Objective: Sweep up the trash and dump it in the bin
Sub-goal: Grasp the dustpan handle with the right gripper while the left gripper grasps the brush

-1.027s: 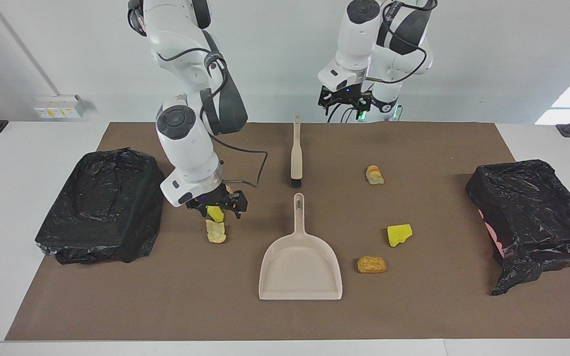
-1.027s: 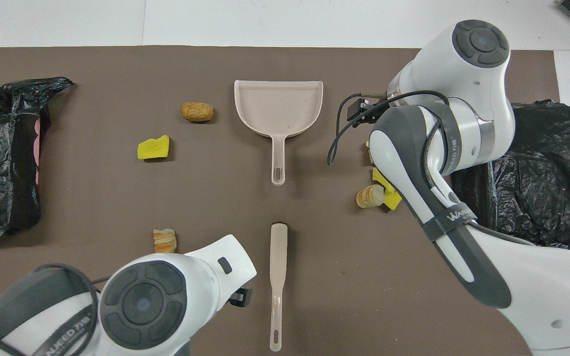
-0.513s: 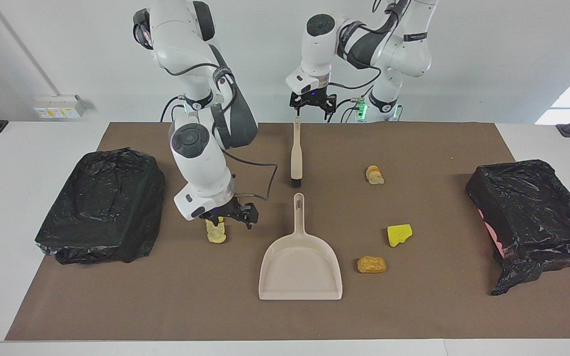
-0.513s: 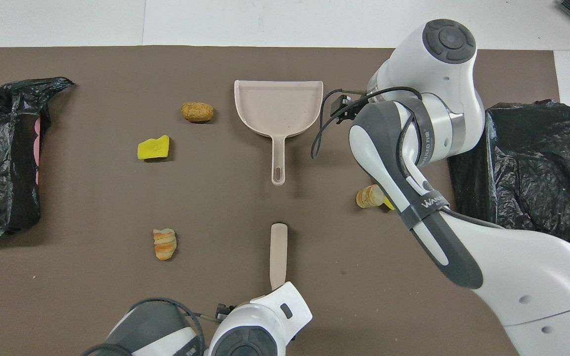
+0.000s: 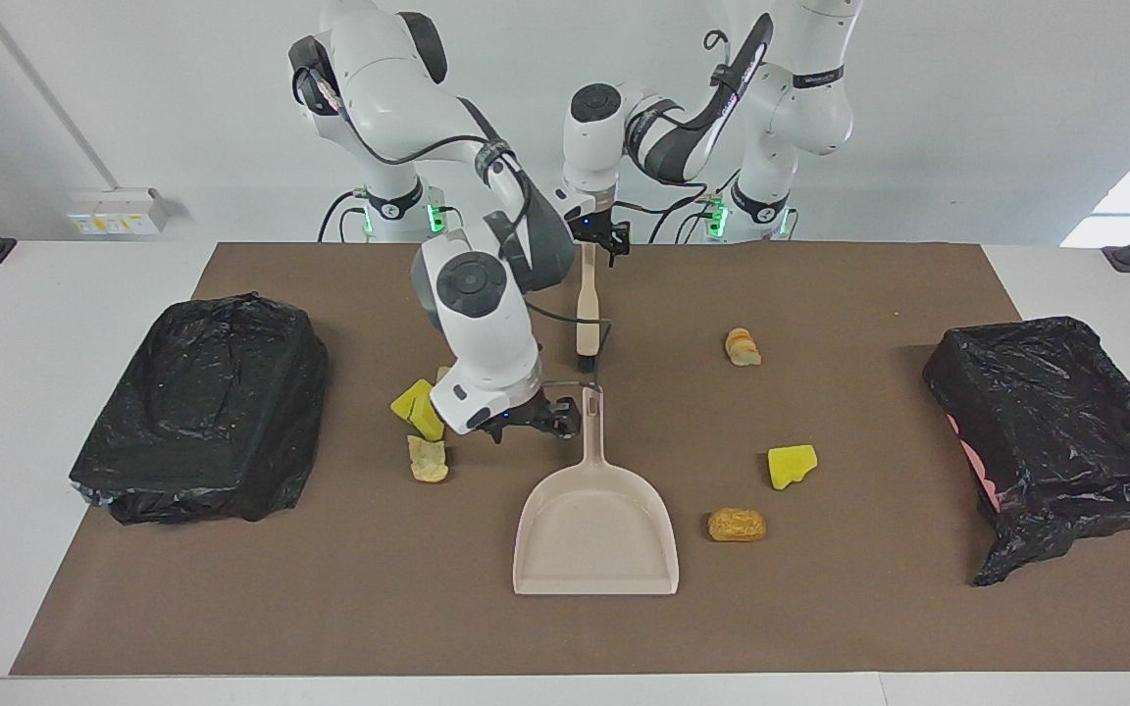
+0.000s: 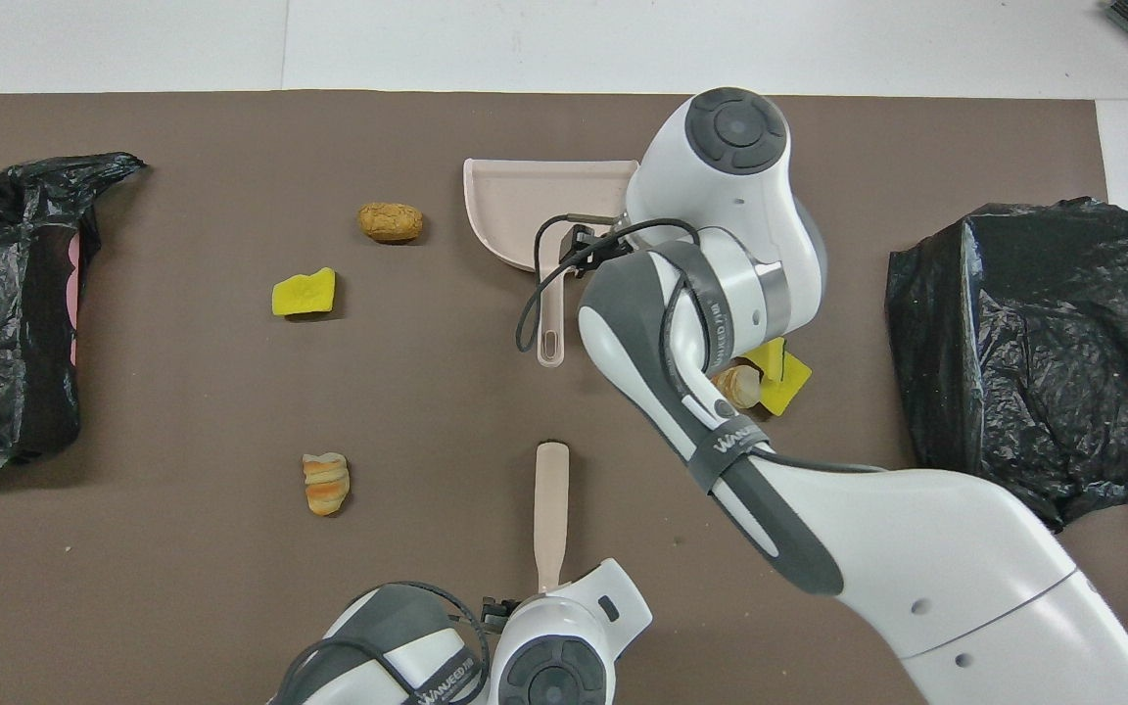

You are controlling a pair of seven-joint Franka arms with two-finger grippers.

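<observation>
While both arms reach for tools, nothing is swept yet. Nearest the robots, the left gripper (image 5: pixel 600 243) sits at the top of the brush (image 5: pixel 586 312) handle; jaws read spread, nothing clamped, though its own wrist blocks the overhead view and contact is unclear. Next out, a cracker stack (image 5: pixel 742 347) lies toward the left arm's end. The right gripper (image 5: pixel 536 424) hangs low just beside the dustpan (image 5: pixel 594 529) handle, jaws wide, empty. Beside it, toward the right arm's end, a yellow sponge chunk (image 5: pixel 417 409) and a tan lump (image 5: pixel 428 459) sit close together; overhead the right arm partly covers this cluster, so the count there is unsure. Farther out: yellow sponge (image 5: pixel 791 465), then a bread lump (image 5: pixel 736 525). Black-lined bins (image 5: pixel 202 407) (image 5: pixel 1055 431) stand at either end of the table.

Trash looks light, soft, likely to roll or bounce off bristles; sweep gently. Take brush and pan by their stiff handles, mid-length.
</observation>
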